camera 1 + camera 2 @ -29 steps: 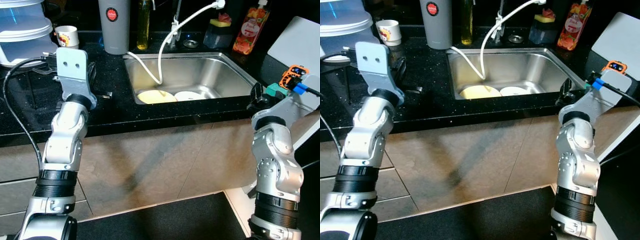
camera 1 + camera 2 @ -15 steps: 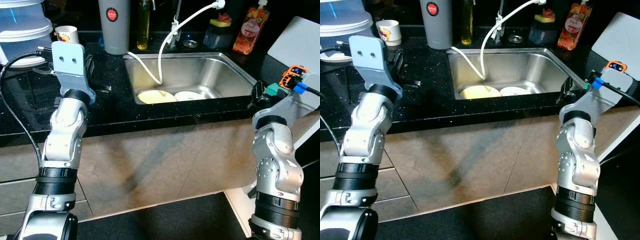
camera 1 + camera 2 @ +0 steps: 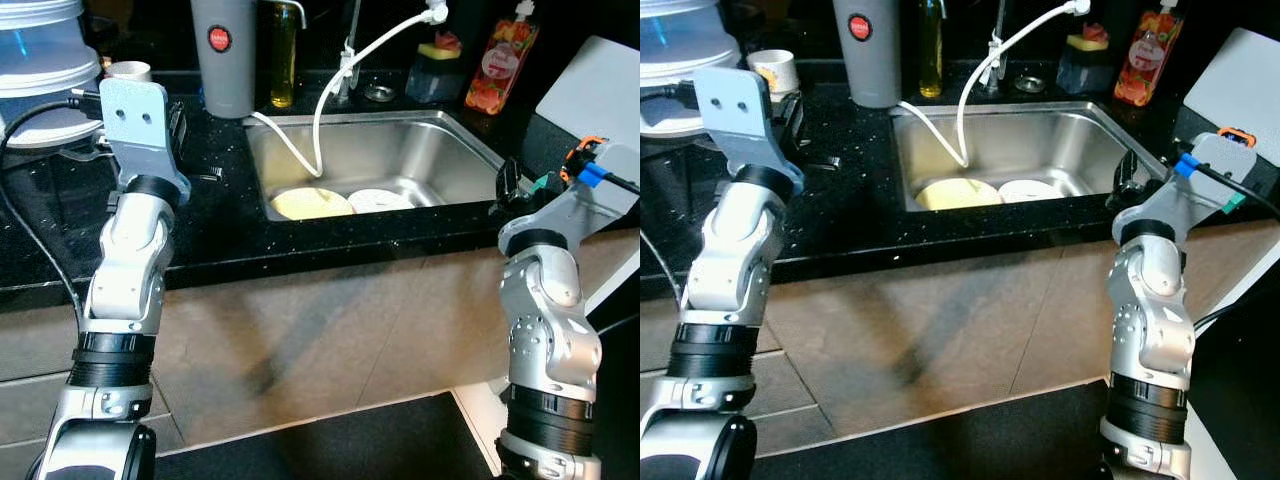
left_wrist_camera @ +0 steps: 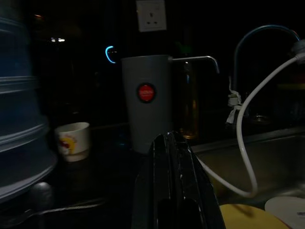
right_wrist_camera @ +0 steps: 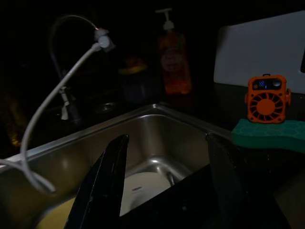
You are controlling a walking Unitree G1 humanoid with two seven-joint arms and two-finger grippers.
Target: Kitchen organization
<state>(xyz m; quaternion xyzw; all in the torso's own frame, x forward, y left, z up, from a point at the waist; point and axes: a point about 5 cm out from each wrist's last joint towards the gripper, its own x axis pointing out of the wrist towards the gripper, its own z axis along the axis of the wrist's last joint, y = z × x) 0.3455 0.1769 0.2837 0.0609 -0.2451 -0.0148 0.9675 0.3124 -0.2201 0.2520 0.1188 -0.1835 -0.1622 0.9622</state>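
Risk: white hose (image 3: 340, 85) droops into sink (image 3: 455, 150); arm reaching for yellow plate (image 3: 311, 203) or white plate (image 3: 371, 200) on sink floor likely snags it.

Left gripper (image 4: 174, 179) over counter (image 3: 215, 215), fingers pressed together, empty, cup (image 3: 128, 71) near.

Right gripper (image 5: 167, 183) at sink's right rim, fingers spread, empty.

Black speckled counter, dim kitchen; grey jug (image 3: 225, 55), soap bottle (image 3: 498, 65) at back.

No lettering can be read anywhere in the pictures. The tall grey cylindrical container (image 3: 225, 55) on the black countertop bears a round red badge, its wording too small to read. The orange-red pump bottle (image 3: 497, 65) carries a printed fruit label, illegible. The small white cup (image 3: 774, 68) shows a coloured motif, indistinct.
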